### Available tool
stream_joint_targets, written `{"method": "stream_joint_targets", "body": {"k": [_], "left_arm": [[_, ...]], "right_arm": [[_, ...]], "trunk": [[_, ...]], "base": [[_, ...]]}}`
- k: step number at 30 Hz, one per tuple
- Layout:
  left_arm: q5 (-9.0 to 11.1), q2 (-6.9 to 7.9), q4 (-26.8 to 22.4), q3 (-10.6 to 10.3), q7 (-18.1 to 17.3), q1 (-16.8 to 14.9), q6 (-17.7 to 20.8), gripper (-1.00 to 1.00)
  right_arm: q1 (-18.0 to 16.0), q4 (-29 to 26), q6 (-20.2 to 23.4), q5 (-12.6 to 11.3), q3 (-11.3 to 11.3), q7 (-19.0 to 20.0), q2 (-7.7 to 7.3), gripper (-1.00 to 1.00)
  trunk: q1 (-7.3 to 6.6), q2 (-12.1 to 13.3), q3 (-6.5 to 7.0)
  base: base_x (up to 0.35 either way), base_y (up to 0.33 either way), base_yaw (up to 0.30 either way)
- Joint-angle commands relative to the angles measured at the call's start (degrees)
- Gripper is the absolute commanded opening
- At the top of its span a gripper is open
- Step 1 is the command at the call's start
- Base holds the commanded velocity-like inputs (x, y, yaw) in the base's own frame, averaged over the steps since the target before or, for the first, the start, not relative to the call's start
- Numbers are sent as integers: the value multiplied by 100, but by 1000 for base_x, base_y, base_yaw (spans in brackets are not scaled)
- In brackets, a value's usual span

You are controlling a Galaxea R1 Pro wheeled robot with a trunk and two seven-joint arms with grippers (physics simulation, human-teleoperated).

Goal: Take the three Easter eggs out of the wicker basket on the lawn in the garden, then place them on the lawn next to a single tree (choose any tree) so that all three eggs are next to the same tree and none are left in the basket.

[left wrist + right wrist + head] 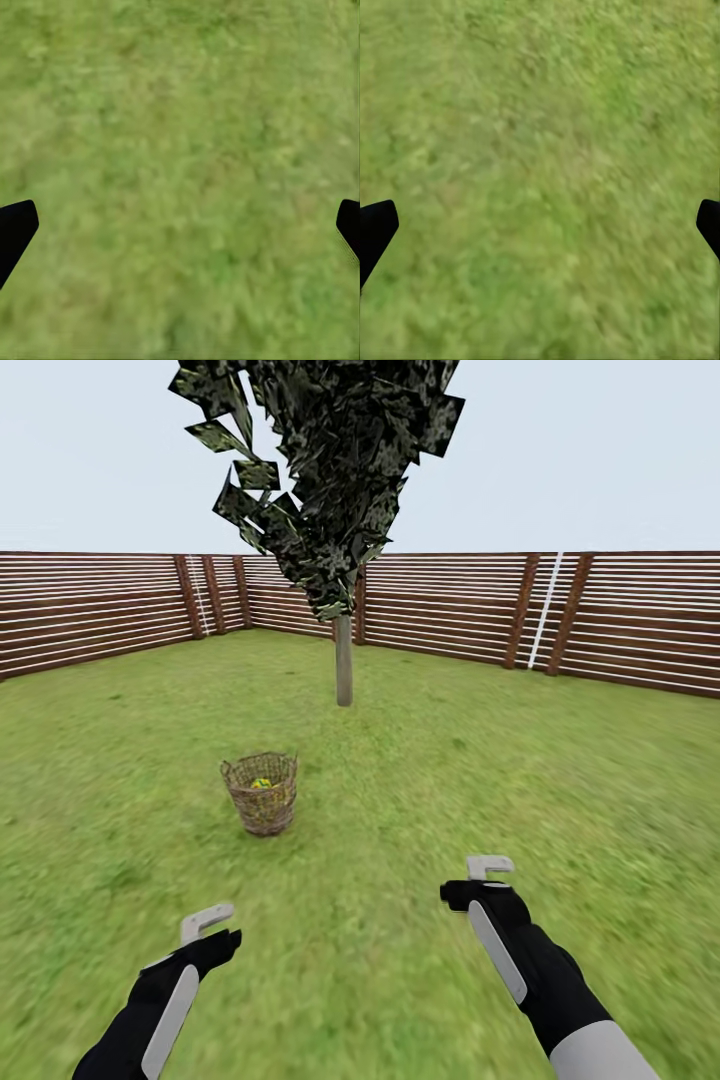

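Observation:
The wicker basket (pixel 262 792) stands upright on the lawn (pixel 420 780), left of centre in the head view. A yellow Easter egg (pixel 261 783) shows inside its rim; the rest of the basket's contents are hidden. Behind it rises the tree (pixel 343 658), a straight pale trunk under a dark jagged crown. My left gripper (pixel 207 922) hangs low in front of the basket, well short of it, fingers wide apart and empty. My right gripper (pixel 489 867) hovers to the right, also open and empty. Both wrist views look at grass between black fingertips (pixel 16 229) (pixel 376 229).
A brown slatted wooden fence (pixel 600 615) encloses the garden behind the tree and along both sides. Grass stretches between me, the basket and the tree trunk.

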Motion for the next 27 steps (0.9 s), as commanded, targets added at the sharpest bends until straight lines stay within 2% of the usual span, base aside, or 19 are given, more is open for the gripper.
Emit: {"method": "stream_joint_targets", "body": {"k": [1, 7, 27], "left_arm": [[61, 1, -9, -5, 45, -5, 21, 100], [54, 14, -148, 0, 46, -8, 38, 100], [51, 24, -159, 2, 81, -7, 142, 100]], "right_arm": [[-5, -6, 13, -60, 20, -58, -7, 100], [-8, -6, 13, -60, 20, -58, -7, 100], [-5, 3, 13, -56, 27, -58, -3, 100]], "trunk": [[3, -3, -6], [3, -3, -6], [3, -3, -6]], "base": [[329, 0, 0], [329, 0, 0], [329, 0, 0]]}}
